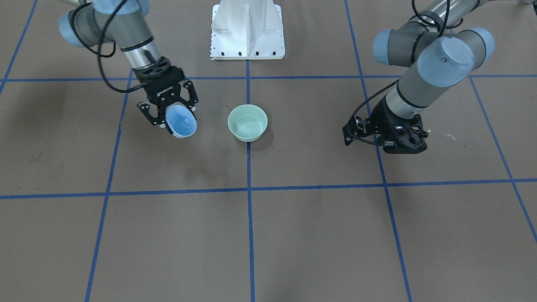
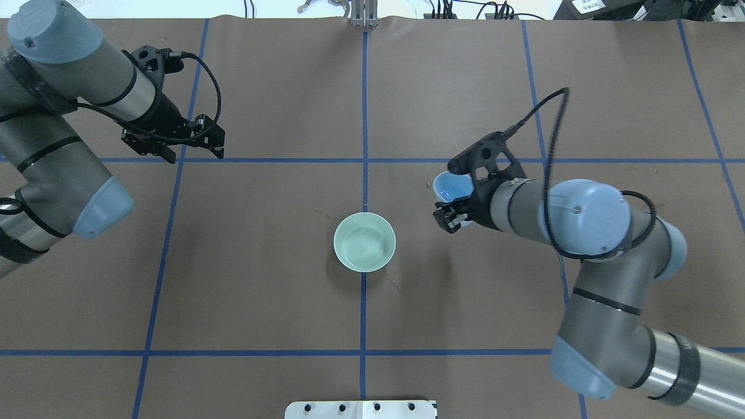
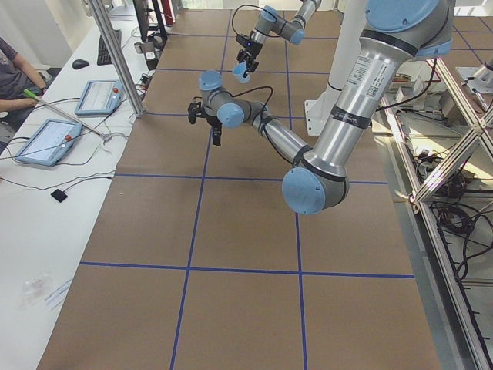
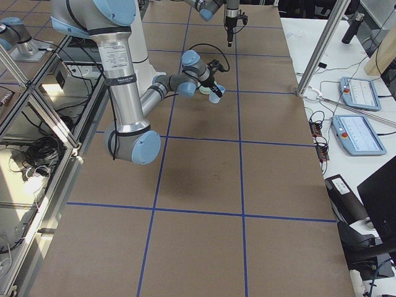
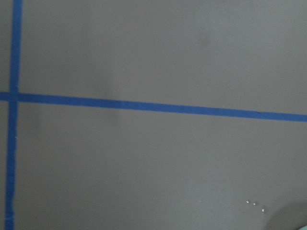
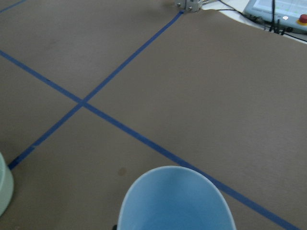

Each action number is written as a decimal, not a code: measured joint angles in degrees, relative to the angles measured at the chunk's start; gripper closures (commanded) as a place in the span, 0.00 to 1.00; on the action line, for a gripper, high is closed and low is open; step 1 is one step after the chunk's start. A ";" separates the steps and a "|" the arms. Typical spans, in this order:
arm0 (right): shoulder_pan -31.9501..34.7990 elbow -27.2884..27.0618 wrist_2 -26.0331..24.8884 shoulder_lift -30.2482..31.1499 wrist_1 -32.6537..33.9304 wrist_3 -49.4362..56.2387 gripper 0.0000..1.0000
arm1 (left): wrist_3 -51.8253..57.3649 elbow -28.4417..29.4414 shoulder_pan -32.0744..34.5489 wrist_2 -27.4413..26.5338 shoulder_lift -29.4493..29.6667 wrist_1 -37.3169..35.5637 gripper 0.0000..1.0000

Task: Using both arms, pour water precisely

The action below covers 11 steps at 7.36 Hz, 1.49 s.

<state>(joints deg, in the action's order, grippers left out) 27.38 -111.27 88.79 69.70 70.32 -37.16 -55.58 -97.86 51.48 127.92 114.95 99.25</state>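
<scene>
Remote pour: I am gripping the light, slippery blue cup [image 1: 181, 121] by its wall in the closed right gripper [image 1: 172, 113], beside the green bowl [image 2: 343, 259], where water [image 2: 364, 243] appears to be glinting; the left gripper [image 2: 196, 152] is hovering well apart, spread, empty.

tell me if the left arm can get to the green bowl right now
Probably yes. The left pincer hangs over bare table with nothing between it and the green bowl. The right pincer holds the blue cup on the bowl's other side, out of the way.
</scene>
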 measured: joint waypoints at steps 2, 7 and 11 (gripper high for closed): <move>-4.62 0.40 0.20 -8.00 14.28 0.06 0.96 | 3.45 0.50 1.88 0.97 -1.51 0.00 0.01; -7.48 3.90 6.70 -15.80 30.55 0.78 0.98 | 4.28 1.08 2.48 1.19 -2.38 0.24 0.01; -7.41 6.90 7.40 -19.83 36.74 0.84 1.00 | 4.25 1.09 2.49 1.19 -3.05 0.53 0.01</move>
<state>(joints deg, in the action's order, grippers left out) 19.97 -104.36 96.19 49.87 107.06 -36.32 -51.33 -96.77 53.96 129.11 111.89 99.78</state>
